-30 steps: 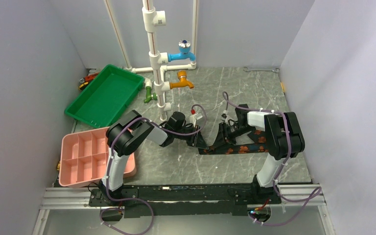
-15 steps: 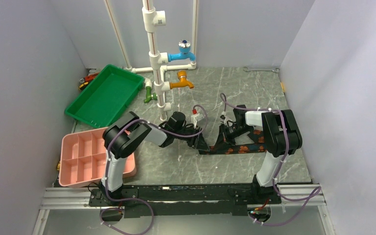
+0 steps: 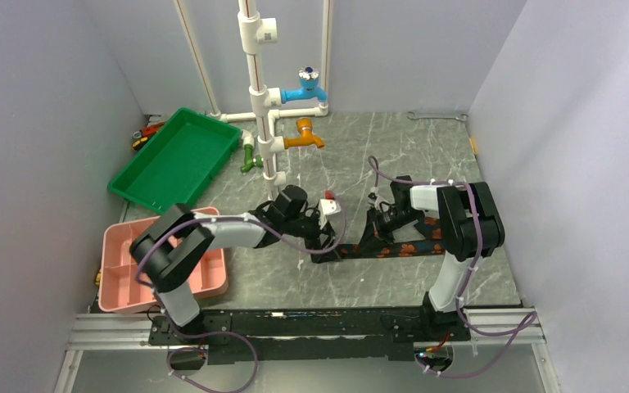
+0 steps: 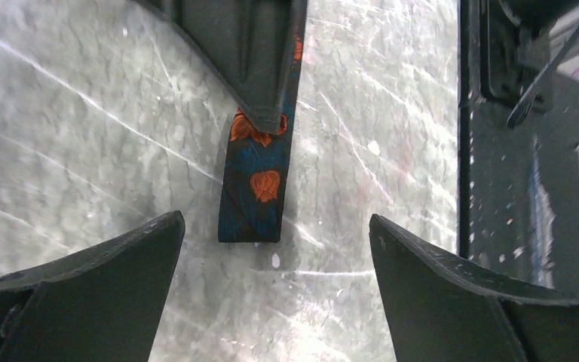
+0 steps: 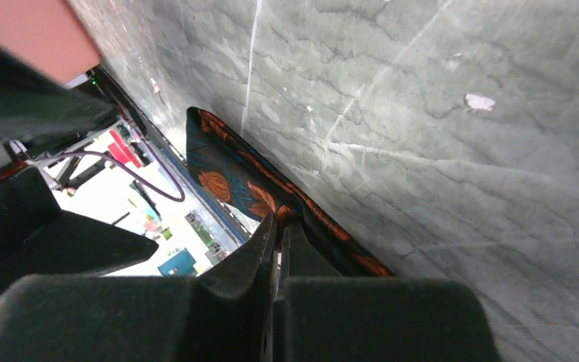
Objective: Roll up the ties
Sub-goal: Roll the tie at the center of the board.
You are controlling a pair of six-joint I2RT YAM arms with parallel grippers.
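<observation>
A black tie (image 3: pixel 393 246) with orange-red flowers lies stretched left to right on the grey marble table (image 3: pixel 295 282). In the left wrist view its blunt end (image 4: pixel 250 205) rests flat on the table. My left gripper (image 4: pixel 275 222) hovers over that end, open wide, with neither finger touching the fabric. My right gripper (image 3: pixel 374 232) comes down on the tie further along. Its fingertips (image 5: pixel 270 226) are pressed together, with a pucker of the tie (image 5: pixel 234 177) at them. The same fingertips (image 4: pixel 260 113) show from above in the left wrist view, covering the tie.
A pink compartment box (image 3: pixel 123 278) sits under the left arm's elbow. A green tray (image 3: pixel 176 160) stands at the back left. White pipes (image 3: pixel 262 98) with blue and orange taps rise behind the grippers. A wrench (image 3: pixel 438 117) lies at the back right.
My left gripper has opened and let go of the tie's end, which now lies flat further left; its elbow has swung out left. My right gripper has shut on the tie.
</observation>
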